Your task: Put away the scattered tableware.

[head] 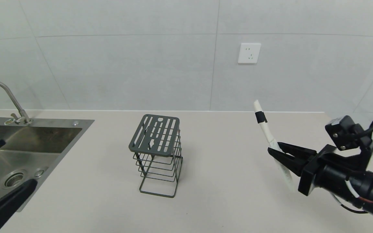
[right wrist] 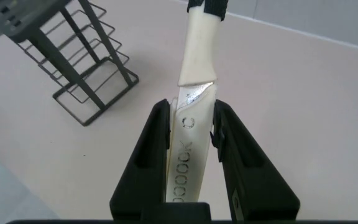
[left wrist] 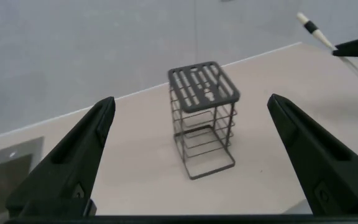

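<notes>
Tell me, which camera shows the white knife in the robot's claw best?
The right wrist view: the white knife is close up, clamped in the right gripper. The head view shows its full length, smaller and tilted; the left wrist view has it small and far off.

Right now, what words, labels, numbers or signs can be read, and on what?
Nothing reads clearly.
On the knife in the right gripper: a row of small dark marks along the blade, too blurred to read.
On the sink rim: a round sticker, too small to read.
</notes>
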Controlling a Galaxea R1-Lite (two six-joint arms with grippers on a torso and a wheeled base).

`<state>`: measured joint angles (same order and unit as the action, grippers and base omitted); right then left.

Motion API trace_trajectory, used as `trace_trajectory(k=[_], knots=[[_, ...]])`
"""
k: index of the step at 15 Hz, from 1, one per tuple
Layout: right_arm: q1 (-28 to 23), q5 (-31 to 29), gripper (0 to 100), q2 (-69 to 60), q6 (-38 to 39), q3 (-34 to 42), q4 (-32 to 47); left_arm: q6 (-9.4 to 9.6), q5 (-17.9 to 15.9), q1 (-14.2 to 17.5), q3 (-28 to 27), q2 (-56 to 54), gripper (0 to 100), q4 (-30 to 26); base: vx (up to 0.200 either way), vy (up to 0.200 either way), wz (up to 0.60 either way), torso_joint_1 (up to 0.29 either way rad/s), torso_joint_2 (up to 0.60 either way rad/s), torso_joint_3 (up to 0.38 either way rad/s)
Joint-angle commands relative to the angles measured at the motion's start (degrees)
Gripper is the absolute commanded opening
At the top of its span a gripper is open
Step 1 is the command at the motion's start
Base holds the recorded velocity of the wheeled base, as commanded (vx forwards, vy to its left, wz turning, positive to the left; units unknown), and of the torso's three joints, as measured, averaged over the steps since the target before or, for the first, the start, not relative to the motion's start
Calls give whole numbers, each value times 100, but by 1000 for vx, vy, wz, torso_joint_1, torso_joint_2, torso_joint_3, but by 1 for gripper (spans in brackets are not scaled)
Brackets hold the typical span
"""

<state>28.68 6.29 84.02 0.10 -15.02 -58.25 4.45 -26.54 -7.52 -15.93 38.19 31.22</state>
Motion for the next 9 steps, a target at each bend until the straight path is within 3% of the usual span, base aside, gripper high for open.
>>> trace_trajectory(k=[1,4,7,9], knots=[[-21,74,0,-254,17,43,-64,-32,-572,-382,-6,1445,100,903,0,0,0,0,0,0],[-12,259,0,-254,17,140,-249,-14,-1196,-390,20,2043,100,1519,0,0,0,0,0,0],[181,549,0,-237,-27,368,-635,21,-2189,-487,2,2869,100,2644,0,0,0,0,0,0],[260,663,0,-237,-45,386,-741,21,-2400,-645,-33,3300,100,3232,0,0,0,0,0,0]])
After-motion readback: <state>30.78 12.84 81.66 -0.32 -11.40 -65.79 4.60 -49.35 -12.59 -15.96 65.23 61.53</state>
